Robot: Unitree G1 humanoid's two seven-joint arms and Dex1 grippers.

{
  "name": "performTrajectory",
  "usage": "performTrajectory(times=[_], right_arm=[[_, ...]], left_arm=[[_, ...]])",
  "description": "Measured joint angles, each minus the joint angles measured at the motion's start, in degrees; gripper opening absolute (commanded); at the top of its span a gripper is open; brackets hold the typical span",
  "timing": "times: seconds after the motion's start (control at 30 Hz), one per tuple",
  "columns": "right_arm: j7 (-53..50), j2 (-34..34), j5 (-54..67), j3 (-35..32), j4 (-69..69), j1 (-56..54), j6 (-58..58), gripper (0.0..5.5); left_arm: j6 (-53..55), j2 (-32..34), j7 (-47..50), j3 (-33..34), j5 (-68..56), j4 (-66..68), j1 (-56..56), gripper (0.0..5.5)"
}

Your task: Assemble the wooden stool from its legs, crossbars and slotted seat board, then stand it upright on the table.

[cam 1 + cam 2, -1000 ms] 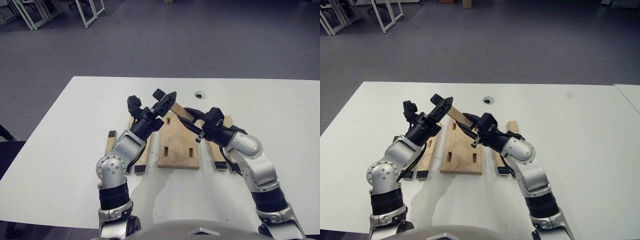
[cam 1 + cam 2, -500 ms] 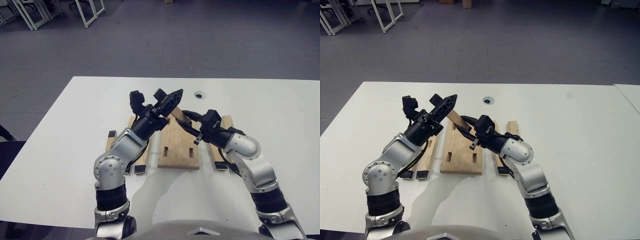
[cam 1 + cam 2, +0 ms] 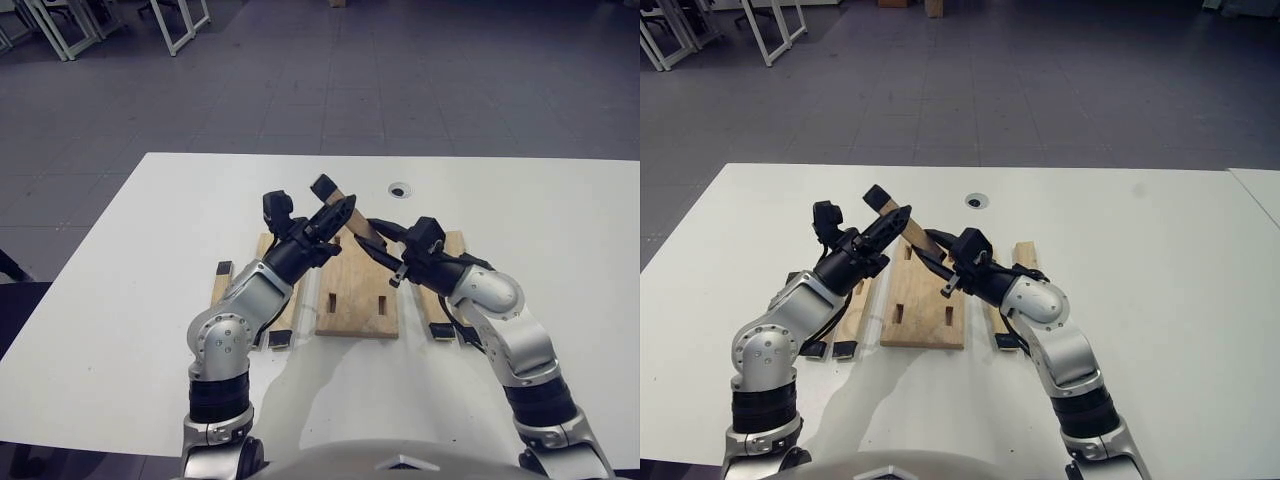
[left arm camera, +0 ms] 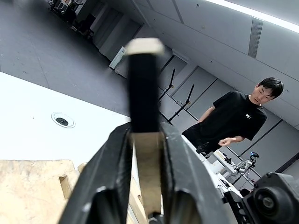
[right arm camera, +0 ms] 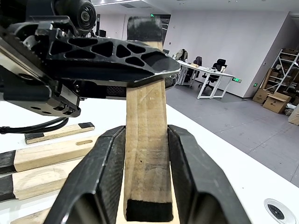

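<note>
crossbar (image 5: 144,109) in left gripper (image 4: 145,137), right gripper (image 5: 145,135)

A dark grey tiled floor (image 3: 400,70) stretches beyond the white rectangular table (image 3: 110,300), whose top has a small round grommet hole (image 3: 400,189) near its far edge. White metal furniture frames (image 3: 180,25) stand at the far left. A second white table (image 3: 1265,195) sits just beside the first on the right. Further off are plain white walls (image 5: 243,42), white desks (image 5: 208,74) with black office chairs (image 5: 219,63), a metal shelving rack (image 5: 285,65), brown cardboard boxes (image 5: 272,100) and a bright ceiling light strip (image 4: 261,13).
</note>
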Motion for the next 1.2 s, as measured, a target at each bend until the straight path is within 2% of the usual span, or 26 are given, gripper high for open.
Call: performTrajectory(times=[0.17, 0.2, 0.4, 0.53, 0.77, 1.0, 1.2], right_arm=[[-0.1, -0.1, 0.0, 0.0, 0.0, 0.0, 0.8, 1.3], [-0.1, -0.1, 0.0, 0.0, 0.0, 0.1, 0.9, 1.71], [2.0, -2.5, 1.8, 0.1, -3.0, 1.4, 3.2, 2.87], [1.5, -4.0, 0.9, 0.0, -1.9, 2.3, 4.0, 2.89], [-7.0, -3.2, 0.0, -7.8, 5.7, 2.0, 10.0, 2.89], [-10.8, -1.5, -0.7, -7.8, 5.5, 2.6, 11.1, 2.89], [-10.8, -1.5, -1.3, -7.1, 5.2, 2.6, 11.2, 2.89]], left_arm=[[-0.4, -0.1, -1.1, -0.2, 1.0, 0.7, 0.0, 0.44], [-0.5, -0.1, -1.1, -0.3, 1.1, 0.9, 0.0, 0.44], [-5.9, 2.1, 0.2, 1.3, 10.0, 5.2, 0.0, 0.43], [-6.8, 2.7, 1.6, 0.9, 14.2, 3.7, 0.9, 0.43], [-7.9, 10.0, 11.5, 1.3, 32.0, -10.6, 12.9, 0.43], [-7.0, 12.0, 10.9, 7.8, 32.9, -12.0, 16.1, 0.43], [-7.0, 11.3, 9.7, 7.7, 33.1, -9.0, 15.5, 0.43]])
